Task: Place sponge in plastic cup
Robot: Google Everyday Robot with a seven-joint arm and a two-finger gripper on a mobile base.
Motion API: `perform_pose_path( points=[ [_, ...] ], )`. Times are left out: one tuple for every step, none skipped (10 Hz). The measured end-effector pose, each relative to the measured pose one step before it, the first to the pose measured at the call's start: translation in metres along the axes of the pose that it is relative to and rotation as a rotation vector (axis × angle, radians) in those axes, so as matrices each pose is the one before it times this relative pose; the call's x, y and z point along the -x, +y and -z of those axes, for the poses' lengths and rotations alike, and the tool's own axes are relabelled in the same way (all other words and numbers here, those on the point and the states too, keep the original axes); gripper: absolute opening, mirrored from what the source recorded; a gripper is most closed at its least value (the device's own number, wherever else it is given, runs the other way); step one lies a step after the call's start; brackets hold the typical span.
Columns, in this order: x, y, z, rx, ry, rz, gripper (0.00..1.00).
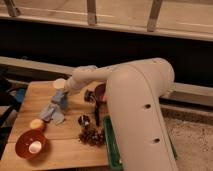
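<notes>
So here the arm reaches out over the left part of the wooden table (75, 145), with the gripper (61, 96) hanging low near the far left side. There's a blue-grey block right at its tip that I read as the sponge (59, 97), so my guess is the gripper is opening to grab it. I honestly can't tell how the gripper is set around it, though.

The plastic cup (59, 83) looks like the pale round thing just behind the gripper, near the table's back edge. It's small and washed out, so I'm not fully sure of it. The sponge appears to sit just in front of it and not inside.

Below the gripper lies the pale blue cloth rag (51, 113), crumpled on the wood. Other stuff around: an orange bowl (31, 143) near the front left corner, a small dark metal cup (84, 120) mid-table, and a green tray (111, 145) by the robot's body.

So, judging by this: pickup probably not yet done, drop into the cup not yet done.
</notes>
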Motion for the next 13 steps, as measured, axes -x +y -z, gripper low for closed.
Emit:
perform_pose_path(
  points=[
    [0.00155, 0.00159, -0.00321, 0.00184, 0.00174, 0.00239, 0.49],
    [0.00144, 0.00325, -0.00466, 0.0036, 0.00315, 0.00333, 0.59],
    [0.00265, 0.00155, -0.00386, 0.00072, 0.00391, 0.00361, 0.66],
    [0.00136, 0.00018, -0.00125, -0.00291, 0.00434, 0.00347, 0.66],
    [-0.00017, 0.00057, -0.00108, -0.01008, 0.00718, 0.00873, 0.66],
    [-0.00213, -0.00051, -0.0003, -0.01414, 0.00478, 0.01037, 0.66],
    [-0.00119, -0.00031, 0.00287, -0.00987, -0.00061, 0.00688, 0.66],
    [-0.00039, -0.00214, 0.0045, -0.00667, -0.00482, 0.0012, 0.66],
    [0.00117, -0.00338, 0.01053, -0.00607, -0.01732, -0.00019, 0.66],
    [0.00323, 0.00025, 0.01239, -0.00079, -0.02415, 0.002, 0.66],
    [0.00348, 0.00275, 0.01012, 0.00173, -0.02231, 0.00404, 0.66],
    [0.00576, 0.00534, 0.01329, 0.0072, -0.03315, 0.00177, 0.66],
    [0.00282, 0.00323, 0.00677, 0.00443, -0.01664, 0.0008, 0.66]
  ],
)
